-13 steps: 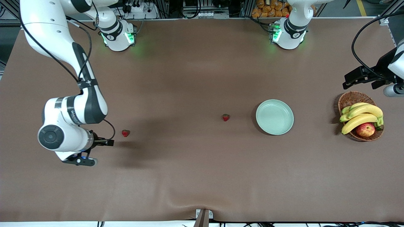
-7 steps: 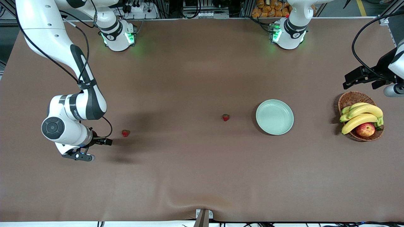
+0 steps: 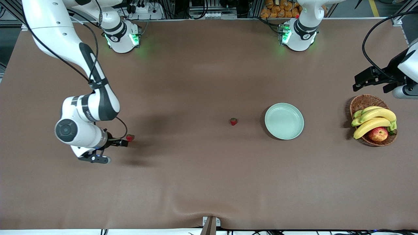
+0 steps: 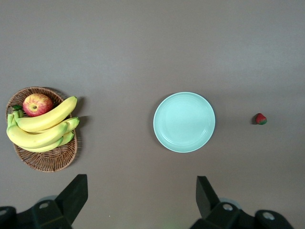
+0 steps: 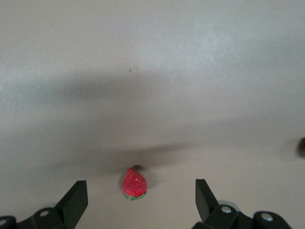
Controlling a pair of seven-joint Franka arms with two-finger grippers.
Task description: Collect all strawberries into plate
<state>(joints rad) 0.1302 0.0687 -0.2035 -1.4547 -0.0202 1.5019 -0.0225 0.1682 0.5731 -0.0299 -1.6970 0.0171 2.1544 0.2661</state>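
Two strawberries show. One strawberry (image 3: pixel 130 137) lies toward the right arm's end of the table. My right gripper (image 3: pixel 115 145) is open right beside it. In the right wrist view this strawberry (image 5: pixel 134 183) sits just ahead of the gap between the open fingers of the right gripper (image 5: pixel 140 202), untouched. The other strawberry (image 3: pixel 233 121) lies mid-table beside the empty mint-green plate (image 3: pixel 284 121). My left gripper (image 3: pixel 363 81) waits open and empty in the air next to the basket. Its wrist view shows the left gripper (image 4: pixel 141 202), the plate (image 4: pixel 184 122) and the mid-table strawberry (image 4: pixel 259 119).
A brown wicker basket (image 3: pixel 363 101) with bananas (image 3: pixel 374 119) and a red-yellow apple (image 3: pixel 378 134) stands at the left arm's end of the table; it also shows in the left wrist view (image 4: pixel 45 160). The brown table cover has a ripple near the front edge.
My right arm has swung toward the left arm's end of the table, bringing its gripper right up to the strawberry. The left gripper has shifted slightly. The strawberries and plate have not moved.
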